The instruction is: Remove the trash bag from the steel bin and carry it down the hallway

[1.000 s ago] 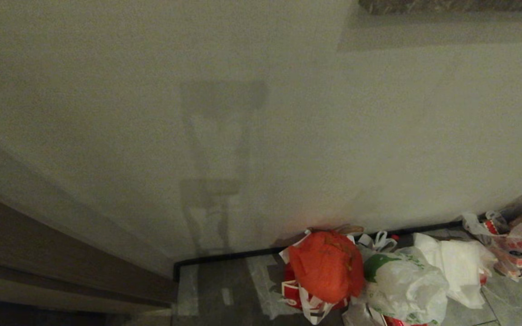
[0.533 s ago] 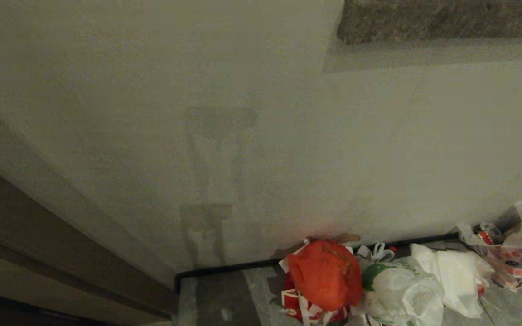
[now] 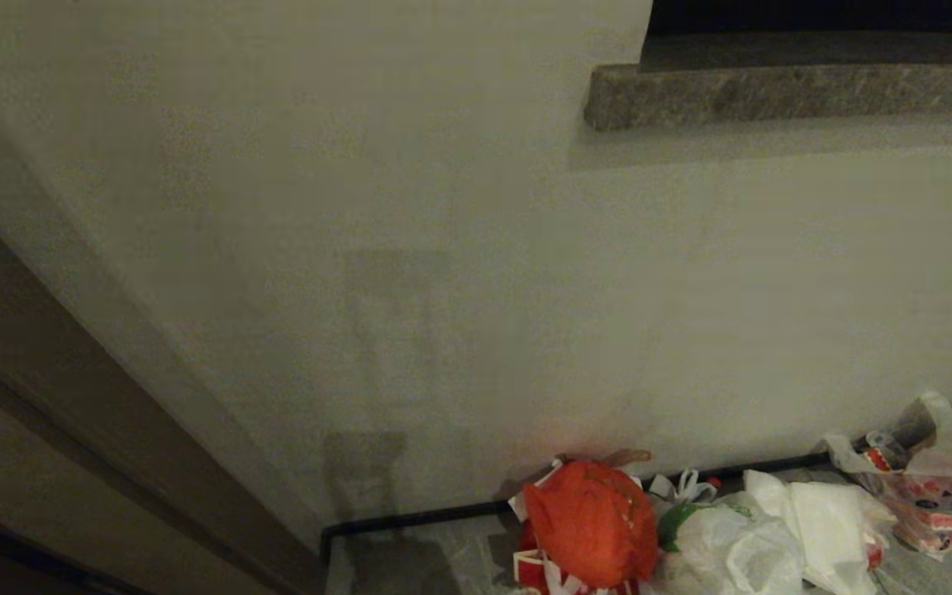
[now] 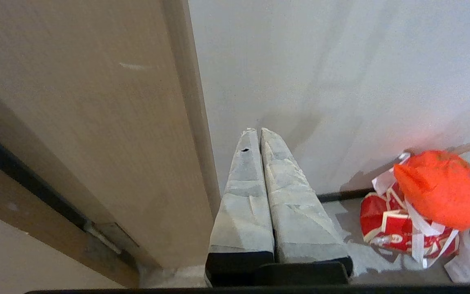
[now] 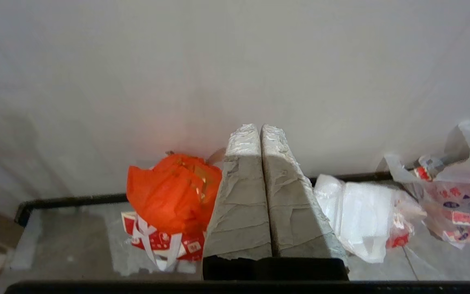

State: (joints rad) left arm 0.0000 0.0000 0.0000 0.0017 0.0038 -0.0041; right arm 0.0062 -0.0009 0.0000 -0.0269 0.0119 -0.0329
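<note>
Both end effectors empty, fingers pressed together: left end effector [image 4: 260, 141] near door frame [image 4: 96, 134], right end effector [image 5: 259, 136] aimed at bag pile. Trash bag [image 3: 732, 554] dumped against wall [image 3: 443, 248] beside orange-red bag [image 3: 592, 521] — carrying judged complete. Steel bin not seen.

All three views face the off-white wall [image 3: 443, 248], head camera higher and looking down, each wrist camera nearer, sharing the orange-red bag [image 3: 592, 522] [image 4: 439, 188] [image 5: 169, 192].
</note>
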